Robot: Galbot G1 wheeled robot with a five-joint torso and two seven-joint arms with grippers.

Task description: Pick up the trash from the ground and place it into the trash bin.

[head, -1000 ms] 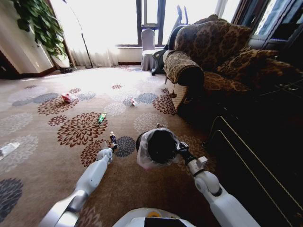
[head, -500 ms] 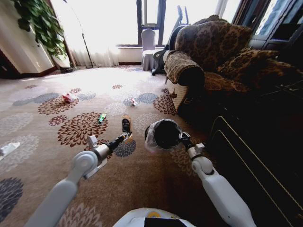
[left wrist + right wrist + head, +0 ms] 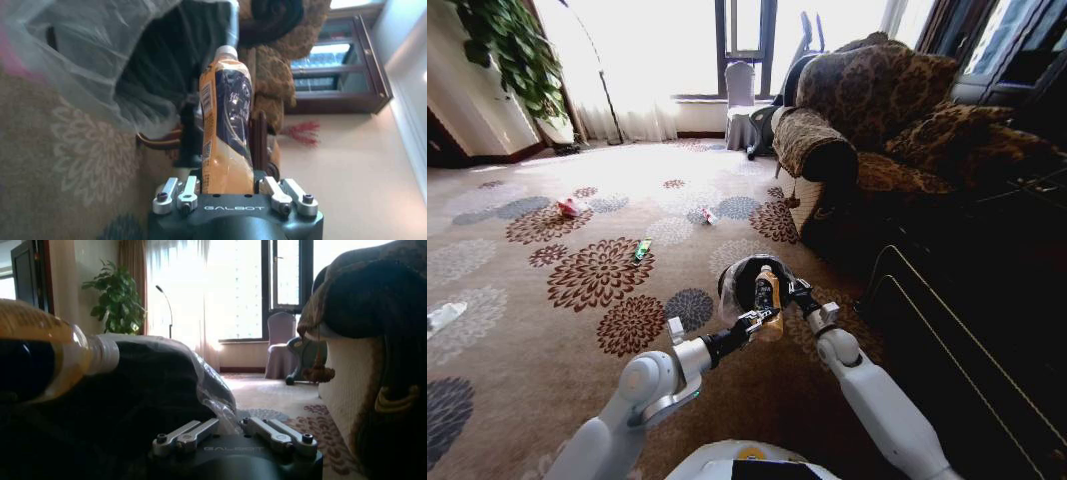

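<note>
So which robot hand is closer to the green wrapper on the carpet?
Left. The left gripper holds a bottle at the bin, on the green wrapper's side; the right gripper grips the bin's far rim.

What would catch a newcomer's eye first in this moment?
The left gripper is shut on an orange bottle, holding it nearly level right at the mouth of the trash bin, which the right gripper holds up off the flowered carpet. Farther out on the carpet lie a green wrapper and a pink scrap.
</note>
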